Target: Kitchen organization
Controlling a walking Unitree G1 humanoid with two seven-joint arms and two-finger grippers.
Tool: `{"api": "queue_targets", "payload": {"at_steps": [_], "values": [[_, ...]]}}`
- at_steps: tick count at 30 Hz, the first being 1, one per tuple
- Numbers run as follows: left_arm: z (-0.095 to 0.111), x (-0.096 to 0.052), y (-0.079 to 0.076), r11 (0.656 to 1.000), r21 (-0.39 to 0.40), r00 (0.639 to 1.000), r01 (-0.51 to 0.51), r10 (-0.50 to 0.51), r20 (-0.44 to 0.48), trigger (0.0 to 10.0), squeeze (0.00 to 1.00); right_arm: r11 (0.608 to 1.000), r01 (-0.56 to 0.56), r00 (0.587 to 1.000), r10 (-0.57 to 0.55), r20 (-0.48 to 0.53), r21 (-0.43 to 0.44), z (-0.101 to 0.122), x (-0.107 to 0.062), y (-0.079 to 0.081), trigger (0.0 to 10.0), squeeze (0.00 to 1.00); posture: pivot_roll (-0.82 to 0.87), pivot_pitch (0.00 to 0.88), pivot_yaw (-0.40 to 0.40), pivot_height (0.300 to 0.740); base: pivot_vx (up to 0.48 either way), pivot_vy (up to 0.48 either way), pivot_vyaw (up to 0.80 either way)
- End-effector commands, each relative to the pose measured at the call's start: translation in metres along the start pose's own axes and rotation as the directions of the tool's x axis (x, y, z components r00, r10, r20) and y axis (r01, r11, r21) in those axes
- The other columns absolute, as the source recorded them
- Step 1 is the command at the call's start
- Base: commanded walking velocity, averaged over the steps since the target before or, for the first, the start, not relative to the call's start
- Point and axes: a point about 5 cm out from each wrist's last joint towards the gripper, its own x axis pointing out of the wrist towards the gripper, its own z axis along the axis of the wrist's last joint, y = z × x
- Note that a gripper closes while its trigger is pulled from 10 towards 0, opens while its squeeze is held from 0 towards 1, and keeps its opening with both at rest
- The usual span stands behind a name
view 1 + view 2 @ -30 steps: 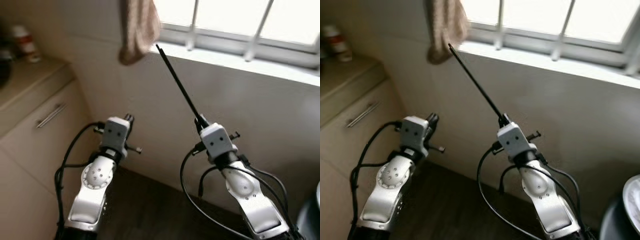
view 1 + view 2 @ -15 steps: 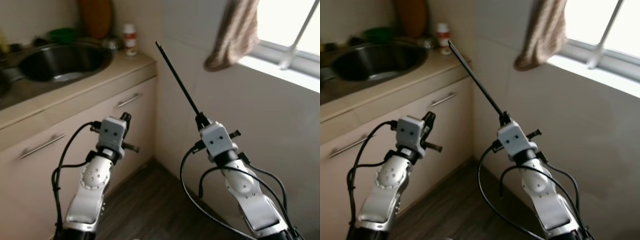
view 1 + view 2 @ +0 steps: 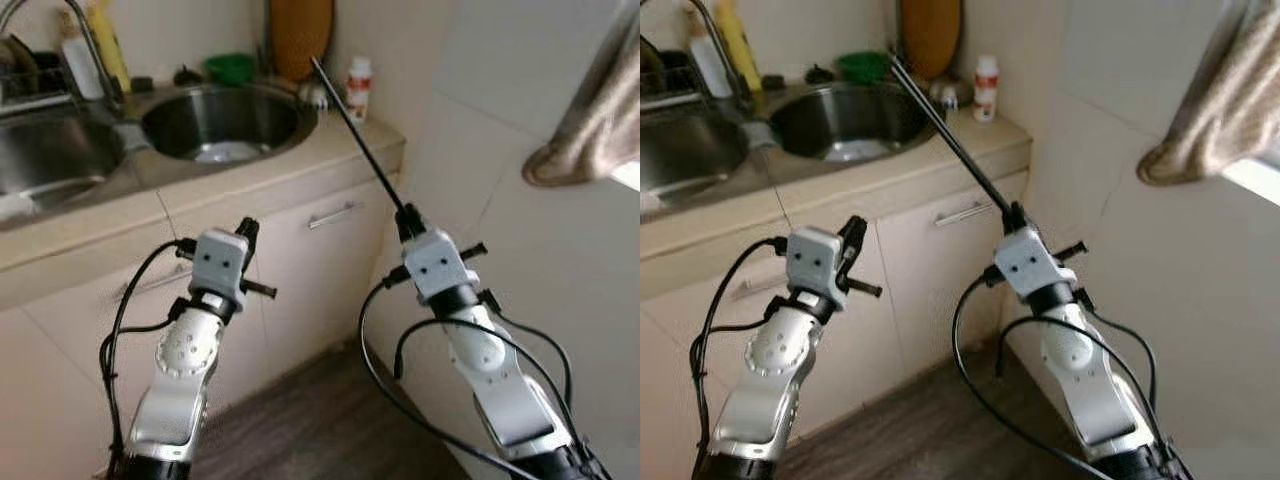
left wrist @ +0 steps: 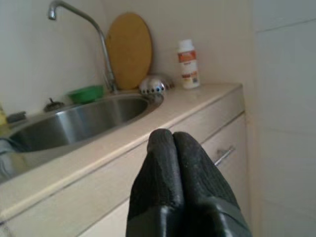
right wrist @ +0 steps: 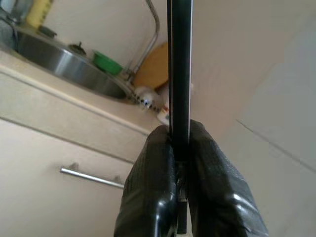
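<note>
The right pincer is clamping a thin black rod between its fingers, the rod slanting up and to the robot's left so that its tip is showing against the far rim of the sink. The left pincer is holding nothing, its two pads pressed together, and is hanging in front of the cabinet doors below the desk. On the beige desk, a round steel sink is sitting under a curved tap; behind it a round wooden board is leaning on the wall, with a green bowl, a small metal strainer and a white bottle nearby. A beige towel is hanging at right, and dark wood floor is lying below.
</note>
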Motion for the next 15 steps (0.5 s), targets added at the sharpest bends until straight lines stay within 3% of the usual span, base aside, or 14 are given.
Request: {"api": "queue_targets", "payload": {"at_steps": [1, 15], "values": [[0.0032, 0.0, 0.0049, 1.0, 0.019, 1.0, -0.007, 0.007, 0.015, 10.0, 0.0, 1.0, 0.009, 1.0, -0.009, 0.025, 0.0, 0.0051, 0.003, 0.001, 0.0, 0.0, 0.14, 0.0, -0.046, 0.74, 0.356, 0.0, 0.8], [0.0033, -0.0004, 0.0041, 1.0, 0.02, 1.0, -0.013, 0.012, 0.021, 10.0, 0.0, 0.999, 0.043, 0.997, -0.043, 0.061, -0.005, 0.0124, 0.0118, -0.0086, 0.0, 0.0, 0.14, 0.0, -0.048, 0.74, 0.332, 0.0, 0.8]]}}
